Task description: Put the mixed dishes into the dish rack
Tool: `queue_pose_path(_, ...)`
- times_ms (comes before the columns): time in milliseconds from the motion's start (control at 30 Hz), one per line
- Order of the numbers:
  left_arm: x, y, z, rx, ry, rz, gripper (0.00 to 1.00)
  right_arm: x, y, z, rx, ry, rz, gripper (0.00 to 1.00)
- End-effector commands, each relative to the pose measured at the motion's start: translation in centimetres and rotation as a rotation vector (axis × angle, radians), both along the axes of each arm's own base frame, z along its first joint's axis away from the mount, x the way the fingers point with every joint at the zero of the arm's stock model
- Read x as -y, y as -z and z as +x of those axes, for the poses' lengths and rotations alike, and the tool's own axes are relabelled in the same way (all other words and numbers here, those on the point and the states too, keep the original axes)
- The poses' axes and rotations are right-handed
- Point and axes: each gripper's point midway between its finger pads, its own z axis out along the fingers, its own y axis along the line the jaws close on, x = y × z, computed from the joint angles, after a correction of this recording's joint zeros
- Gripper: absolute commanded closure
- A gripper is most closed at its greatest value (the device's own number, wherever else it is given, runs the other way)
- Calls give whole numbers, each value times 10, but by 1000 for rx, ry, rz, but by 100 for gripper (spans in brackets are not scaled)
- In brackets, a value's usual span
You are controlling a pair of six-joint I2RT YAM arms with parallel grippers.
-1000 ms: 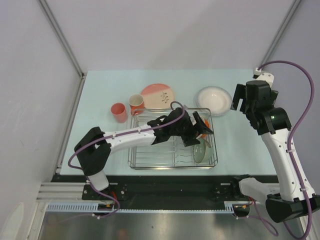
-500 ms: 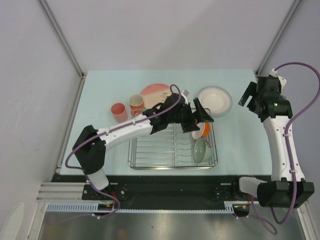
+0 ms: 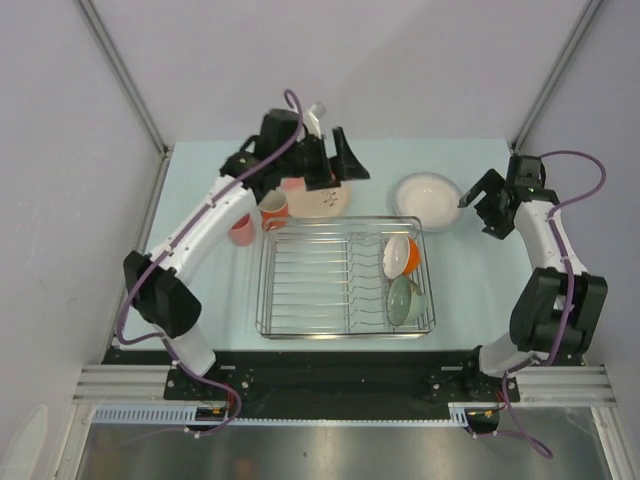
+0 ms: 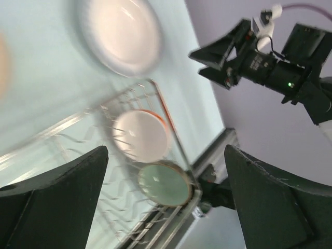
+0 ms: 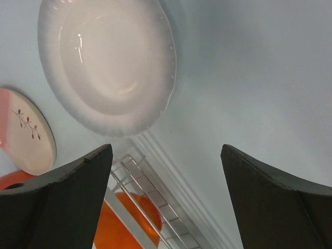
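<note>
The white shallow plate [image 3: 428, 200] lies at nine o'clock of the spread, empty right gripper [image 3: 482, 207], which is nearer than the left gripper [image 3: 335, 170], also spread, farther toward nine o'clock.

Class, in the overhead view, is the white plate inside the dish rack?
No, the white plate lies on the table beyond the dish rack.
</note>
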Motion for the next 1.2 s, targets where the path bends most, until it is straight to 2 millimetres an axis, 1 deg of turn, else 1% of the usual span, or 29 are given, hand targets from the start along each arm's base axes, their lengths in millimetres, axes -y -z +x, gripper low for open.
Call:
queue_pose_path(0,-66,4,20,61,68,128,0,-7,12,41,99,-6,104,11)
queue_pose_path(33,-86,-4,30,96,40,142,0,-5,18,45,94,1,107,12)
queue_pose_path(67,-99,-1,31,101,39,171,0,-2,32,50,74,8,112,12)
queue_pose_path(133,-121,-8,34,175,60,215,0,0,47,54,53,15,119,13)
queue_pose_path(167,-140,-10,34,177,50,228,0,1,57,58,44,18,124,13)
queue_pose_path(233,-160,-8,35,191,41,263,0,-1,65,65,48,16,151,14)
queue_pose_path(267,-175,-5,35,165,18,271,0,-1,65,74,76,16,157,15)
queue_pose_path(300,-178,-6,31,170,58,253,0,-4,76,77,67,9,179,16)
queue_pose_path(367,-194,1,30,122,35,254,0,-4,83,87,86,15,198,18)
queue_pose_path(400,-199,3,31,122,39,259,0,-5,93,89,76,15,207,19)
queue_pose_path(433,-203,4,32,121,34,266,0,-6,98,91,72,15,219,20)
queue_pose_path(467,-209,4,33,119,23,275,0,-8,99,95,89,7,228,22)
queue_pose_path(500,-211,4,33,127,23,279,0,-9,102,97,90,8,238,23)
queue_pose_path(533,-213,3,34,130,20,281,0,-10,111,98,78,5,249,23)
queue_pose_path(600,-214,2,36,138,23,277,0,-15,115,103,93,-12,278,26)
queue_pose_path(633,-214,5,38,129,22,278,0,-18,122,104,86,-17,294,28)
queue_pose_path(700,-214,10,38,109,25,279,0,-24,126,107,94,-31,335,31)
queue_pose_path(800,-214,20,35,67,42,282,0,-30,139,104,64,-37,370,39)
queue_pose_path(833,-213,24,31,43,50,277,0,-31,144,102,51,-39,379,44)
queue_pose_path(867,-214,27,30,55,72,289,0,-33,146,102,47,-44,381,47)
queue_pose_path(900,-214,29,27,47,82,290,0,-34,148,100,42,-52,379,53)
queue_pose_path(967,-216,33,23,51,97,311,0,-36,150,98,27,-56,374,60)
queue_pose_path(1000,-217,35,20,45,104,316,0,-38,151,96,20,-63,370,67)
queue_pose_path(1133,-221,41,14,43,136,349,0,-37,150,91,2,-67,349,75)
queue_pose_path(1167,-221,42,12,53,155,357,0,-38,147,91,4,-73,343,78)
